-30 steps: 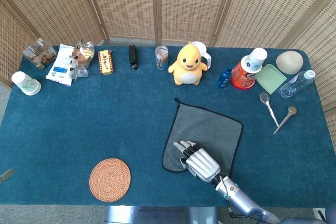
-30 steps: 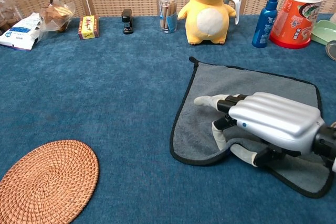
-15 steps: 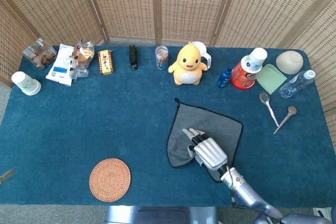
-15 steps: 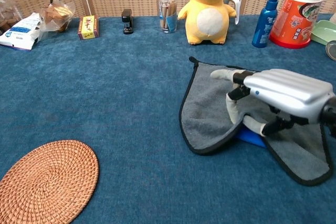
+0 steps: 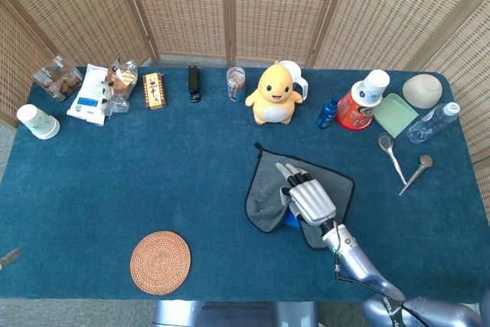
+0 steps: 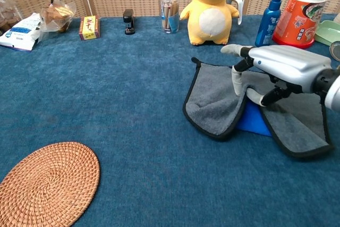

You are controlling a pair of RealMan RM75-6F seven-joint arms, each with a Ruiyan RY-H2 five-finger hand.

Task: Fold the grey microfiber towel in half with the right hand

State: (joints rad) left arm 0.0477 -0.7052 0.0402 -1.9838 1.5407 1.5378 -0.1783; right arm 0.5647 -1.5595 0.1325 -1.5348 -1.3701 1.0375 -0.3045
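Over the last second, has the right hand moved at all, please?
Yes: the right hand has carried the grey towel's near edge away from the robot, toward the yellow plush toy.

robot hand [image 5: 310, 200] grips grey towel [image 5: 268, 197] — near edge lifted

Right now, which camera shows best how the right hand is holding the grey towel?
The chest view: it looks from the side at the right hand pinching the lifted edge of the grey towel. The head view looks down on the hand's back, which hides the grip on the towel.
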